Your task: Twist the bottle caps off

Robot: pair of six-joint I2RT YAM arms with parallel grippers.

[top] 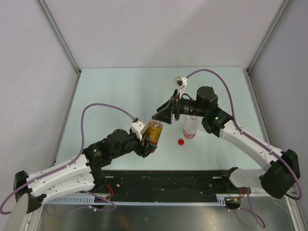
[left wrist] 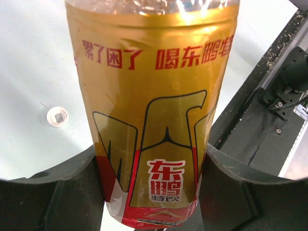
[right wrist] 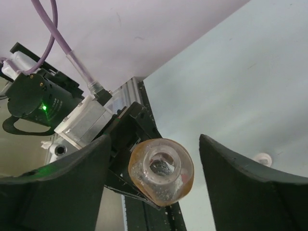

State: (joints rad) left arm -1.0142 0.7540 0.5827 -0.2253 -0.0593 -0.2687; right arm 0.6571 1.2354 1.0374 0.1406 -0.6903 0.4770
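Top external shows the left claw [top: 150,140] clamped on the amber bottle [top: 154,129], close to the near edge of the surface [top: 120,91], with open room beyond. The right claw [top: 162,115] has its fingers apart on either side of the bottle's uncapped mouth [right wrist: 161,166]. Below that claw, the red cap [top: 181,141] lies beside the labelled bottle [top: 190,129].

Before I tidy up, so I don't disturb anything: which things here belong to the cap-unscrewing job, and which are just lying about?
Job: gold-labelled amber plastic bottle, clamped in the left gripper; clear plastic bottle with red-and-white label; small round red cap; small round white cap; open right gripper.
Not the job: purple cables; black rail along the near edge of the pale table.
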